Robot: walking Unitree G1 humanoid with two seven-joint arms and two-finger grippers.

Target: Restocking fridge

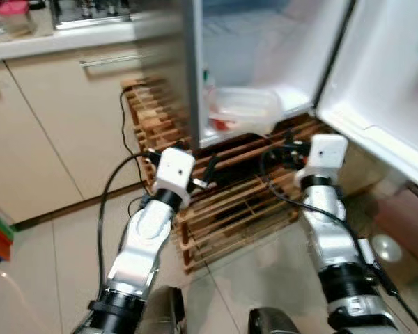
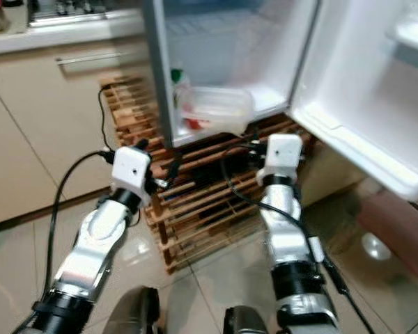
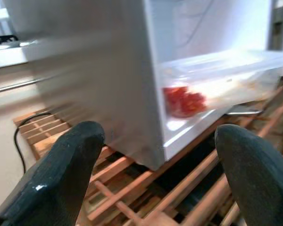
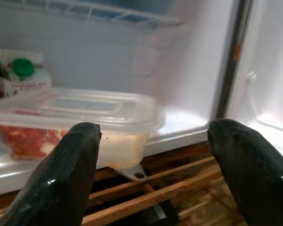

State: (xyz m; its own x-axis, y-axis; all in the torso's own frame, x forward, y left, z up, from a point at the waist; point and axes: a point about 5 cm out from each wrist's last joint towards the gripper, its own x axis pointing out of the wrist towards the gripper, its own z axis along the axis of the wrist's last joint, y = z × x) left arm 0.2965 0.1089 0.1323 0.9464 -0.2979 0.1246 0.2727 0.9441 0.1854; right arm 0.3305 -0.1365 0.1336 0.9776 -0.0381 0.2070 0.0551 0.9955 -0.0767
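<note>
The small fridge (image 1: 265, 42) stands open on a wooden slatted rack (image 1: 237, 202). A clear plastic food container (image 1: 242, 110) with red food inside sits on the fridge's bottom shelf, sticking out over the front edge. Behind it stands a carton with a green cap (image 4: 21, 70). My left gripper (image 3: 155, 169) is open, held low in front of the fridge's left wall. My right gripper (image 4: 153, 169) is open too, just short of the container (image 4: 75, 122), with nothing between its fingers.
The fridge door (image 1: 390, 76) swings open to the right. Cream kitchen cabinets (image 1: 63, 132) and a countertop run along the left. A black cable (image 1: 125, 132) hangs beside the rack. The floor is glossy tile (image 1: 49, 264).
</note>
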